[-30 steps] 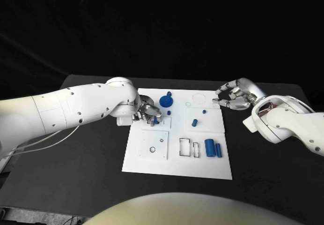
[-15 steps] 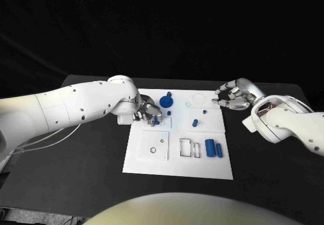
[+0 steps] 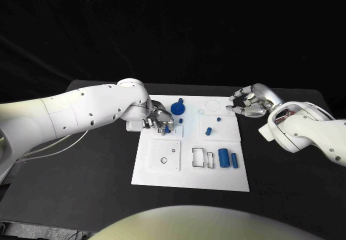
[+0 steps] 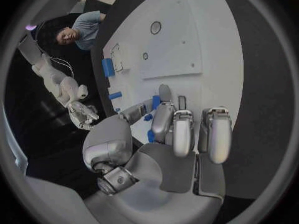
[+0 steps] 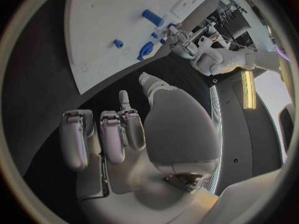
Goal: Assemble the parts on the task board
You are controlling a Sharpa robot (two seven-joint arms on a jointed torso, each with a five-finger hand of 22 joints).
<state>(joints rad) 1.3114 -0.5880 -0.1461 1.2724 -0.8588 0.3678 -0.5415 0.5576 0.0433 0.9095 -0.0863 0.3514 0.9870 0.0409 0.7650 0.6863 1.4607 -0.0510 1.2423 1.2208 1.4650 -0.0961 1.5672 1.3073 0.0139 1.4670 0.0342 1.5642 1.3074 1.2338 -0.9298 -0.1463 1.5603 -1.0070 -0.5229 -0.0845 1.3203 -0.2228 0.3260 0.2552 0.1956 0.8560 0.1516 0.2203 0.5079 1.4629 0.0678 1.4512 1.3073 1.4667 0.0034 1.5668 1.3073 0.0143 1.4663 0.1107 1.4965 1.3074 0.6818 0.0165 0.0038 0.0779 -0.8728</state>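
left of centre in the head view: left hand (image 3: 157, 120) at the task board's (image 3: 191, 172) upper left, arm swung a little further into frame than a second ago, hand itself barely shifted; fingers curled down around a small blue part (image 3: 166, 128), thumb and fingertips seemingly pinching it over a square recess; likely mid-insertion, seating not yet finished; blue gear (image 3: 177, 107) just beside, upper middle; small pegs (image 3: 207, 131) centre; blue cylinder (image 3: 225, 158) lower right of board, beside empty slots; far right: right hand (image 3: 248, 104) unmoved, hovering off the board's upper right corner, fingers loosely curled on nothing; underneath, black table (image 3: 86, 175); beyond, dark room.
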